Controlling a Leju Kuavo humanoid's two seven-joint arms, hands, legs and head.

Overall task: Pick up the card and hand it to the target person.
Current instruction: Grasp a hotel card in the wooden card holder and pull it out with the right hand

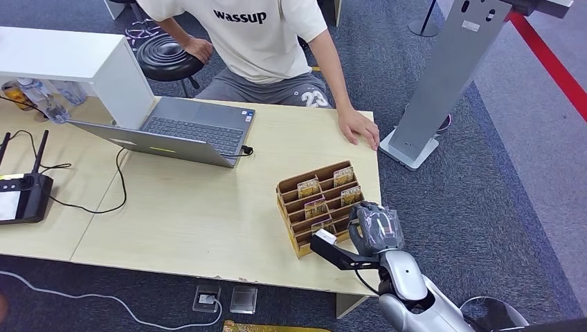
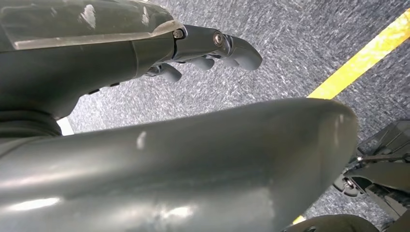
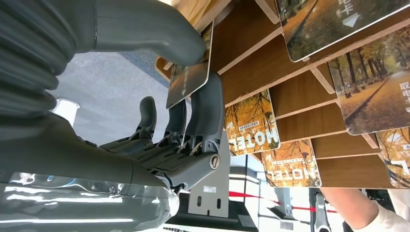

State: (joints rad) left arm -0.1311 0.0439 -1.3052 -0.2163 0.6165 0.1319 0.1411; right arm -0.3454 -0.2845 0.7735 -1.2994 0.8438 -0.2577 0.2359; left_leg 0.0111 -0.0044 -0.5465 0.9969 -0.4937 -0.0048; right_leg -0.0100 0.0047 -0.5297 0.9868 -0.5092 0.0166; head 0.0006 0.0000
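A wooden card rack (image 1: 287, 216) stands near the table's right front corner, with several autumn-photo hotel cards (image 1: 308, 187) in its slots. My right hand (image 1: 375, 227) is at the rack's near right side. In the right wrist view that hand (image 3: 183, 130) pinches one card (image 3: 189, 82) between thumb and a finger, at the rack's (image 3: 251, 72) edge. My left hand (image 2: 212, 46) hangs over grey carpet, fingers loosely apart, holding nothing. A person in a white T-shirt (image 1: 256, 34) sits across the table, one hand (image 1: 360, 128) resting on the far right table edge.
An open laptop (image 1: 187, 131) sits at the table's far middle, its cable trailing left. A black device with antennas (image 1: 21, 197) lies at the left and a white box (image 1: 62, 55) at the far left. A grey stand (image 1: 443, 83) rises from the floor right of the table.
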